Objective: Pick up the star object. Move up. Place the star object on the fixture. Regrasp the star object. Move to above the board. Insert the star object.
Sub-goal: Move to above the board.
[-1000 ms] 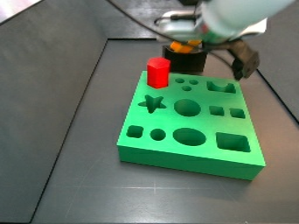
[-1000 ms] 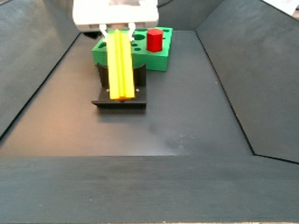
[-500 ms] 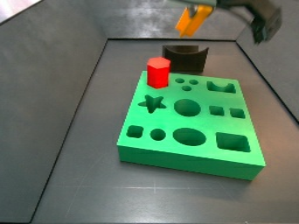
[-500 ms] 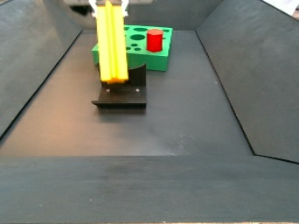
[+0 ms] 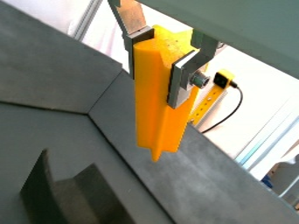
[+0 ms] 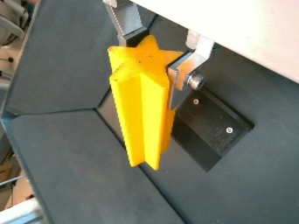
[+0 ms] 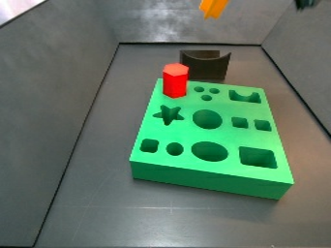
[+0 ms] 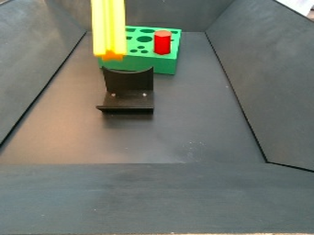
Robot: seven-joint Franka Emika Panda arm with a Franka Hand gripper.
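While my gripper (image 5: pixel 160 54) hangs high over the floor, its silver fingers (image 6: pixel 186 63) pinch the star object (image 6: pixel 142 109) near its upper end — the prism pointing down. Below stands the fixture (image 8: pixel 128 90), empty, and beyond it the board (image 8: pixel 156 50) with a red peg (image 8: pixel 162 42).

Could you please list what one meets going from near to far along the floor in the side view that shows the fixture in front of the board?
Fixture → board; the star object hangs above in the gripper.
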